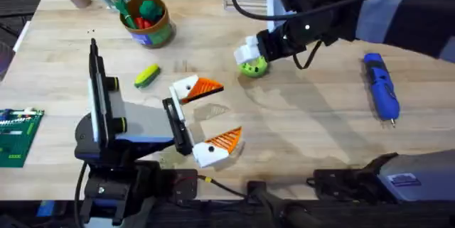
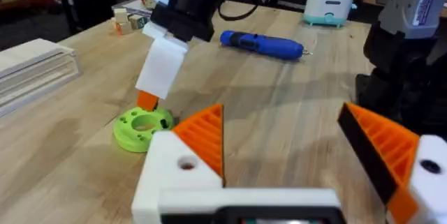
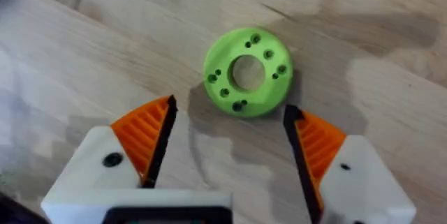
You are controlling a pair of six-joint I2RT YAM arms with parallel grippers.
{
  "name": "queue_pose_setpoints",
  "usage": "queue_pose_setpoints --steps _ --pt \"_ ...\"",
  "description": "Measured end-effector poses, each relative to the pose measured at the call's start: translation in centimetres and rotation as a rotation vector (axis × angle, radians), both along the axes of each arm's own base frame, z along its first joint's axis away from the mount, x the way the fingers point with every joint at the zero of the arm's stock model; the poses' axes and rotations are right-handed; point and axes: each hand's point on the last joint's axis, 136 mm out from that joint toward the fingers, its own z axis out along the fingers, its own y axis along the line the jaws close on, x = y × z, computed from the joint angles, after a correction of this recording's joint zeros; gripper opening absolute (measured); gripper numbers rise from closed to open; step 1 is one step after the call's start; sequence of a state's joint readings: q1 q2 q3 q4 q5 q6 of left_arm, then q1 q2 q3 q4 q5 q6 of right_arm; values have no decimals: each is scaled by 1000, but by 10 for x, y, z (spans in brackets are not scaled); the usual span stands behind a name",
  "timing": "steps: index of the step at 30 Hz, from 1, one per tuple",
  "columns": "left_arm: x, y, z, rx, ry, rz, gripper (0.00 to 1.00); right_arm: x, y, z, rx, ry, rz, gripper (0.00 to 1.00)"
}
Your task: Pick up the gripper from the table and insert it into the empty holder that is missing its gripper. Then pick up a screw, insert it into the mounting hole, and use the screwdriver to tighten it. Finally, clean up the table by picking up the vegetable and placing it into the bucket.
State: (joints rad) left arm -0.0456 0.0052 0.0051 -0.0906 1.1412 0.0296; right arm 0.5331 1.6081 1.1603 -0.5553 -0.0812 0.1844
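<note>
Right hand (image 3: 227, 147) hovered wide open right over green disc (image 3: 247, 72). Right target imo. Vegetable (image 1: 147, 76) lay well left of disc, bucket (image 1: 150, 22) beyond it. Left hand (image 1: 207, 118) open too, idle.

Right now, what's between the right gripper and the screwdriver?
Bare wood: overhead, nothing lies between the right gripper and the screwdriver.

Matt pale wood table (image 1: 298, 128); smooth plastic green disc (image 3: 247, 72); ribbed orange fingers (image 3: 147, 135); glossy blue screwdriver (image 1: 380, 86).
</note>
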Motion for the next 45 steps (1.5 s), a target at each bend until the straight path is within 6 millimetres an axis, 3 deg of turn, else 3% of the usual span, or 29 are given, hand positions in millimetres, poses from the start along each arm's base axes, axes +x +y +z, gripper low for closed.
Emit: queue_pose_setpoints --steps 8,17,29,34,40,45 --pt "0 0 0 0 1 0 992 3 -4 -17 -75 -2 17 980" --pt "0 0 0 0 0 0 993 -7 9 -37 -172 -5 72 966" --pt "0 0 0 0 0 0 993 -4 20 -36 -231 -83 95 797" --pt "0 0 0 0 0 0 993 -5 20 -47 -254 -69 98 656" --pt "0 0 0 0 0 0 992 -6 18 -49 -265 -62 99 562" --pt "0 0 0 0 0 0 993 -6 17 -50 -272 -64 99 397"
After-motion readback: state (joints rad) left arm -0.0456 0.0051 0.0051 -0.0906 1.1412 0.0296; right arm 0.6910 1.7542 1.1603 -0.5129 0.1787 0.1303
